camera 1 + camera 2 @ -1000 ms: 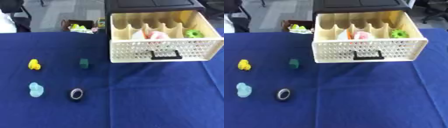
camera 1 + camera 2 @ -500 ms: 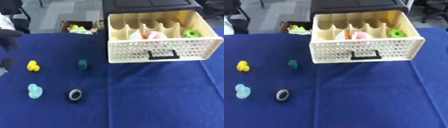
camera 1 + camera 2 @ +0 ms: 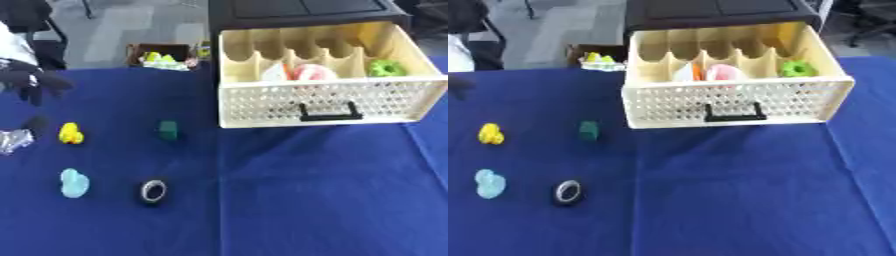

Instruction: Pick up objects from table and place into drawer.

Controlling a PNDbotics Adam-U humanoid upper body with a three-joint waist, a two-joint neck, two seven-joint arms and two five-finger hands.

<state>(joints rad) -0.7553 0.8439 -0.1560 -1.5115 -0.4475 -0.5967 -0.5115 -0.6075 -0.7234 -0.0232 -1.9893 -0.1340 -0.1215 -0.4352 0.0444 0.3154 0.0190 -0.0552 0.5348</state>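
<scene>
Drawer (image 3: 328, 95) sits well right of the left hand (image 3: 31, 82); duck (image 3: 71, 133) just below it; finger state unclear.

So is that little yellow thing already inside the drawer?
No, the yellow thing lies on the blue table, well left of the open drawer.

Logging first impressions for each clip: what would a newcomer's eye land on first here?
The cream perforated drawer stands pulled open at the far right of the blue table, with a green thing and a pink-and-white thing already in its compartments. On the left lie four small things: a yellow toy, a dark green block, a light blue toy and a black ring. The left hand comes in at the left edge.
</scene>
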